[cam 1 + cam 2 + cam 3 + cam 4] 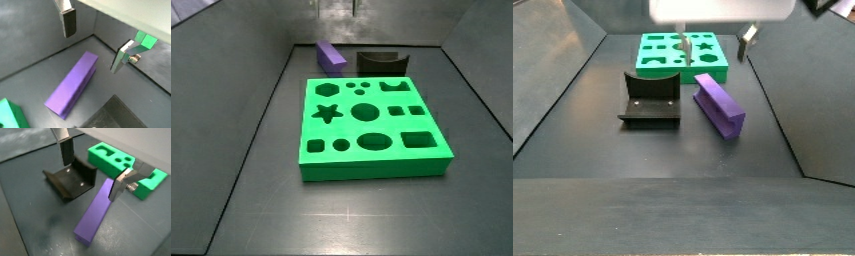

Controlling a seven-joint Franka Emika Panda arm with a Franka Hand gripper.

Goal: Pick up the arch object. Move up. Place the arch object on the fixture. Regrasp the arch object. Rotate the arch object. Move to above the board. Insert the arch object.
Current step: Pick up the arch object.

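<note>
The purple arch object (75, 85) lies flat on the dark floor, and also shows in a wrist view (95, 215) and in both side views (331, 55) (720, 106). My gripper (91, 53) hangs open and empty above one end of it, not touching; it also shows in a wrist view (91, 181) and a side view (714, 58). The black fixture (70, 180) stands right beside the arch object (649, 100) (382, 62) and holds nothing. The green board (372, 125) with dark cutouts lies beyond them (676, 50) (113, 157).
Grey walls enclose the floor on the sides. A green corner of the board (10, 116) shows at the frame's edge in a wrist view. A silver finger (122, 57) has a bolt on its side.
</note>
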